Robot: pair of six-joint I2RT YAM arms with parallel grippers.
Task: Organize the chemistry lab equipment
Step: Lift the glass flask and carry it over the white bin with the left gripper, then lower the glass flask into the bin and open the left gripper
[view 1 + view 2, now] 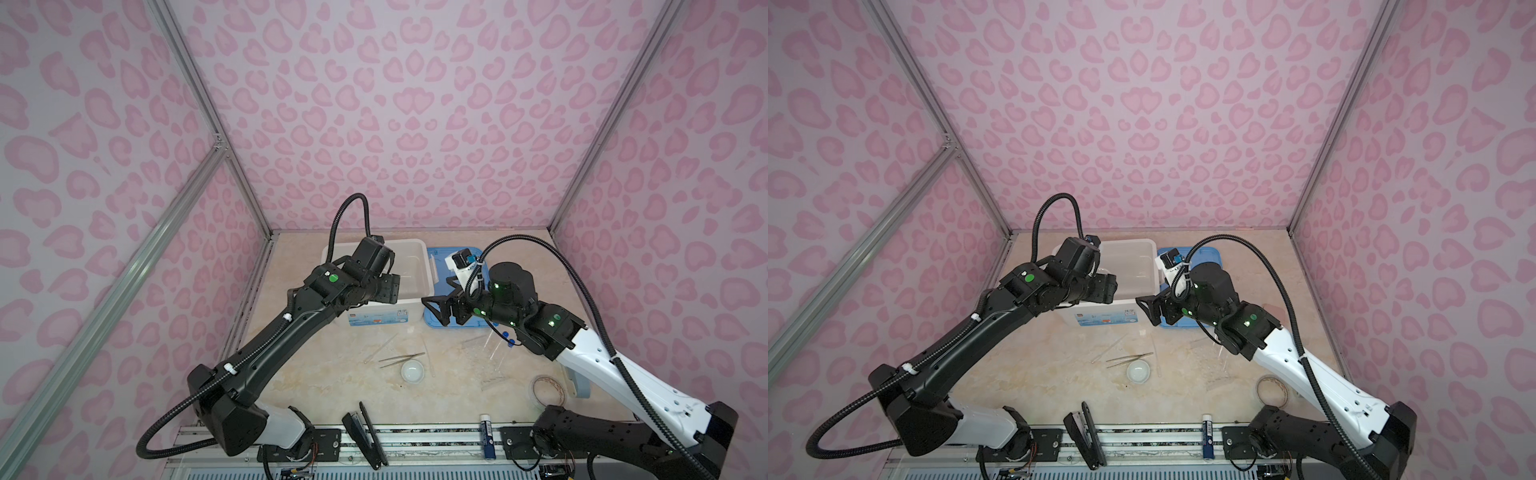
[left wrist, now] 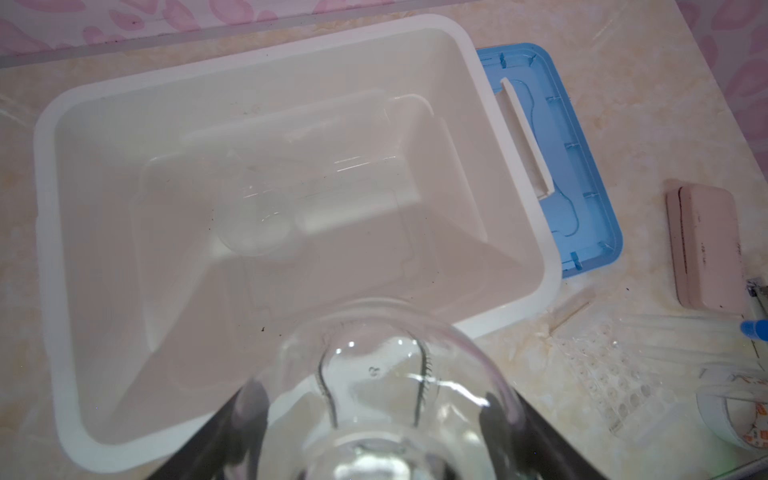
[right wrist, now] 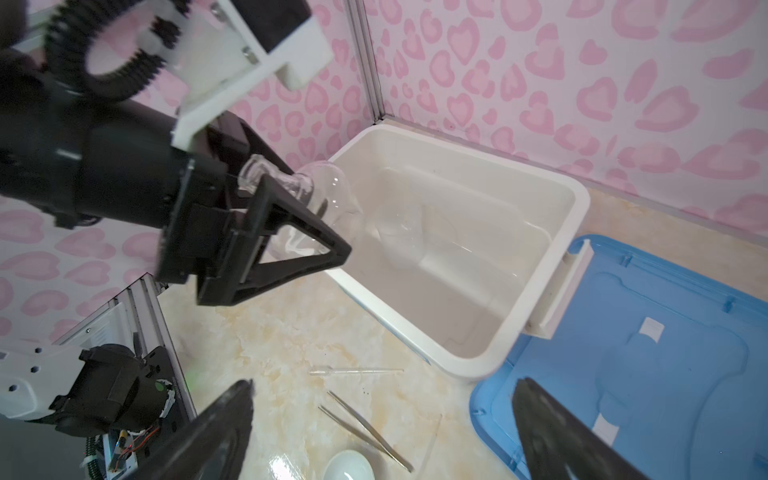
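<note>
My left gripper (image 2: 374, 401) is shut on a clear glass flask (image 2: 374, 365), tilted over the near rim of the white bin (image 2: 515, 178); the right wrist view shows that flask (image 3: 320, 195) between the black fingers. More clear glassware (image 2: 253, 224) lies inside the bin. My right gripper (image 3: 384, 388) stands open and empty above the table beside the blue lid (image 3: 648, 361). Below it lie metal tweezers (image 1: 401, 359), a white domed piece (image 1: 412, 371) and a thin dropper (image 3: 357, 370). Blue-capped tubes (image 1: 505, 334) and a clear rack (image 2: 602, 374) lie near the right arm.
A black stapler (image 1: 365, 434) and a blue-and-white stick (image 1: 487, 434) sit at the table's front edge. A clear tape roll (image 1: 548, 390) lies front right. A pink block (image 2: 702, 245) rests right of the lid. Pink patterned walls close in on three sides.
</note>
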